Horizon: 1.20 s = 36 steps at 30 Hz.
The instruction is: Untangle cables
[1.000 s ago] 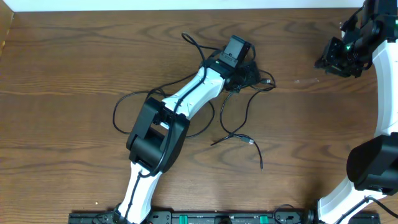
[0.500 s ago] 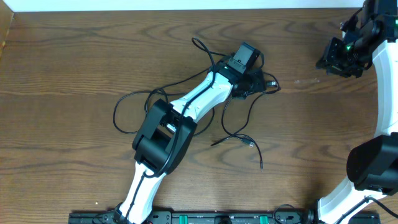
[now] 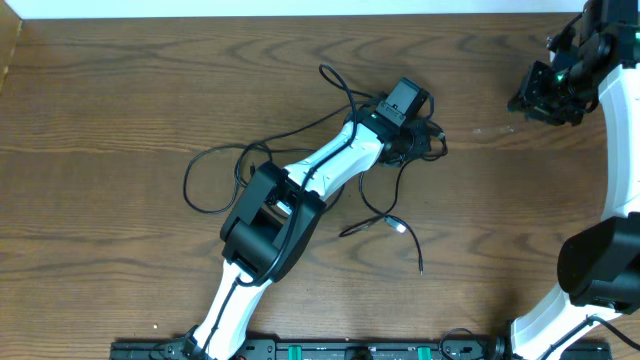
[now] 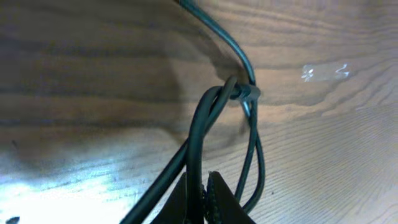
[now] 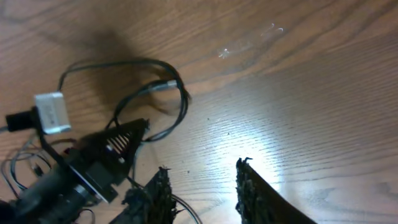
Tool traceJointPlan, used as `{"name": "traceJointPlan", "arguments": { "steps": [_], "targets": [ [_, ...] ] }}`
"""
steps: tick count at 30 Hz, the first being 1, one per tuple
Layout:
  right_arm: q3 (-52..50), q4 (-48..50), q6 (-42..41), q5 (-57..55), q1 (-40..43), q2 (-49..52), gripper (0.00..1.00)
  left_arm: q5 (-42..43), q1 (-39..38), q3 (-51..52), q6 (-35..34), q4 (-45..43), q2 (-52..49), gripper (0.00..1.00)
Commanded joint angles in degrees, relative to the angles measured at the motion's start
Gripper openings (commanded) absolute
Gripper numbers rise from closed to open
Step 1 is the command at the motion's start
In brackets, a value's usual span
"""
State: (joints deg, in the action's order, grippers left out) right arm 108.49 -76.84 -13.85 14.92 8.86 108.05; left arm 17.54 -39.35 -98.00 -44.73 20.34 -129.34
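While pinched shut on the thin black bendy cords (image 4: 198, 130), held two strands at once in the left claw (image 4: 199, 179), just below a small tight tangle (image 4: 241, 93). Lay bunched in a dark clump a little behind the middle of the brown wooden table (image 3: 120, 80), with long loops trailing off to the left and loose ends toward the front, one with a small silver-tipped plug (image 3: 400, 226).

Might have pulled that tangle tighter with one straight tug, since both strands seemed to run through the same loop. Might have dragged the whole clump along too, with nothing pinning the far side down. Could have let a strand slip out, being so thin and smooth. Could have snagged a loop on the white left arm (image 3: 330, 160), reaching right over the cords.

Found the right claw (image 5: 202, 186) well apart, up by the back right corner, tips spread and gripping nothing, with only bare wood between them. Seemed too far off to hold the clump still from there.

Looked flat, hard and a little shiny, with dark wavy grain and a bright patch of glare. Probably let the cords slide easily. Showed a few small shiny marks (image 3: 490, 128) just right of the clump. Ended at a pale strip (image 3: 300, 8) along the back edge and a black rail (image 3: 300, 350) along the front. Showed nothing more of the room.
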Motion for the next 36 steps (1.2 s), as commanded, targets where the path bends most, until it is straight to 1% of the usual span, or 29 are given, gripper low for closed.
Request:
{"name": "traceJointPlan", "arguments": {
  "steps": [1,4,5,7,9,13,17,23,26,30,36],
  "targets": [
    [-2.14,-0.02,1.57,0.00,-1.33,0.24,0.34,1.84,2.10,-0.74,4.79,-0.35,0.90,0.07],
    [-4.35,0.63,4.39,2.43,-2.58,0.28,0.34,7.06,3.61,-1.57,9.29,-0.33,4.17,0.07],
    [-5.44,1.22,6.14,4.94,-3.21,0.28,0.34,9.05,4.20,-1.62,10.73,-0.31,7.06,0.07],
    [-6.45,1.95,9.84,9.75,-4.13,0.28,0.33,10.86,4.44,-1.62,12.39,-0.26,10.23,0.07],
    [-7.04,2.58,11.87,13.46,-5.22,0.28,0.33,12.59,4.46,-1.62,13.27,-0.04,13.05,0.07],
    [-7.04,3.61,11.76,13.79,-7.50,0.28,0.33,16.44,4.46,-1.62,13.25,0.09,17.09,0.07],
    [-7.04,5.35,9.90,13.68,-9.46,0.31,0.33,18.12,4.46,-1.62,13.20,0.11,18.97,0.08],
    [-7.04,8.59,2.36,11.74,-9.99,0.33,0.33,18.51,5.09,-1.64,13.18,0.02,20.44,0.07],
    [-7.04,9.46,1.62,11.50,-9.90,0.33,0.34,18.51,6.71,-1.79,13.16,-0.61,22.32,0.07],
    [-7.04,10.21,1.42,11.54,-9.81,0.33,0.37,18.49,9.79,-1.90,12.96,-2.49,26.91,0.08],
    [-7.04,10.49,1.46,11.58,-10.08,0.33,0.39,18.43,14.80,-1.92,12.94,-8.46,36.61,0.07]
  ]
}}
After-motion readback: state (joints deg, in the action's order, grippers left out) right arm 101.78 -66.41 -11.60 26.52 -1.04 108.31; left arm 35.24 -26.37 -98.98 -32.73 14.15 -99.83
